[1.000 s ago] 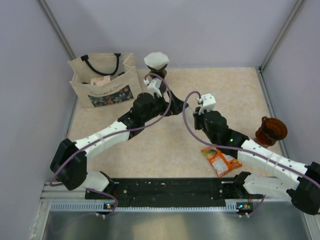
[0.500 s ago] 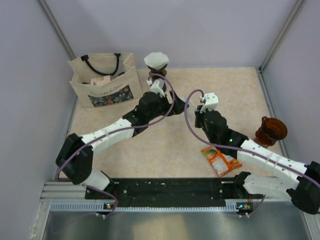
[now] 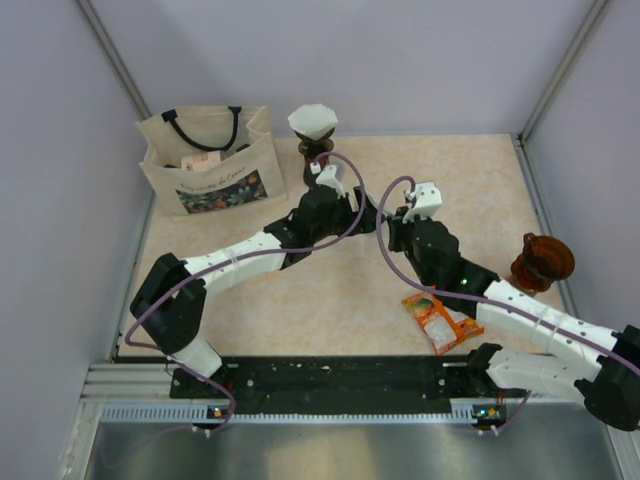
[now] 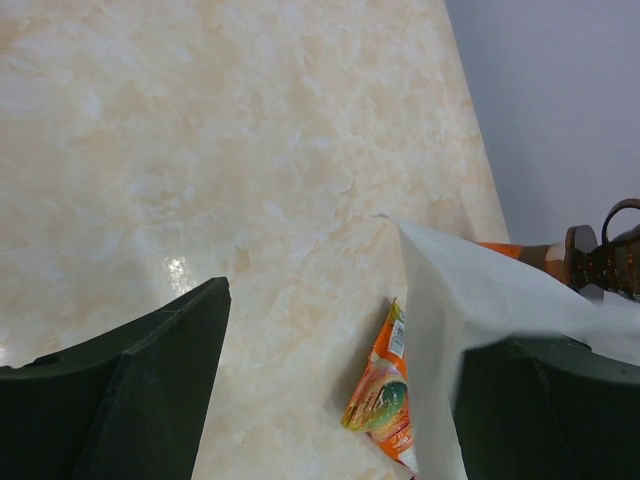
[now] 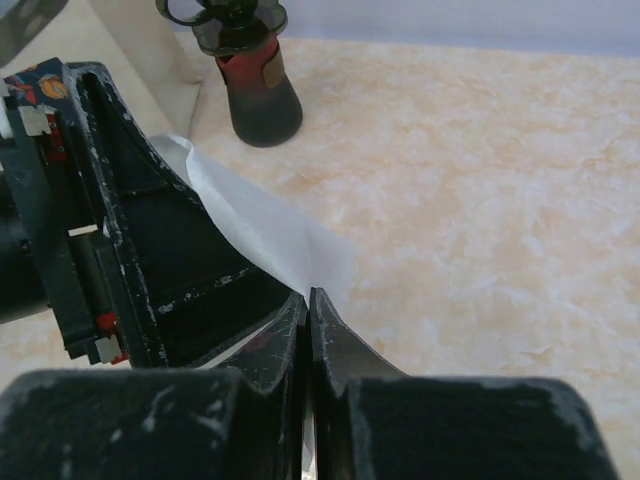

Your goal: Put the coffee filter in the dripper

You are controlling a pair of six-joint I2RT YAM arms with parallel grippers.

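Note:
My right gripper (image 5: 308,295) is shut on the edge of a white paper coffee filter (image 5: 260,230), mid-table in the top view (image 3: 388,228). My left gripper (image 4: 340,320) is open right beside it (image 3: 360,208). The filter (image 4: 470,300) lies against its right finger (image 4: 540,400), and the left finger is well apart from it. The dark translucent dripper (image 3: 540,262) stands at the table's right edge, apart from both grippers, and shows at the far right of the left wrist view (image 4: 600,262).
A dark stand (image 3: 315,150) topped with white filters (image 3: 313,121) stands at the back, also seen in the right wrist view (image 5: 250,80). A canvas tote bag (image 3: 205,165) sits back left. An orange snack packet (image 3: 437,320) lies under my right arm.
My left arm has lowered a little beside my right gripper. The right arm has barely moved.

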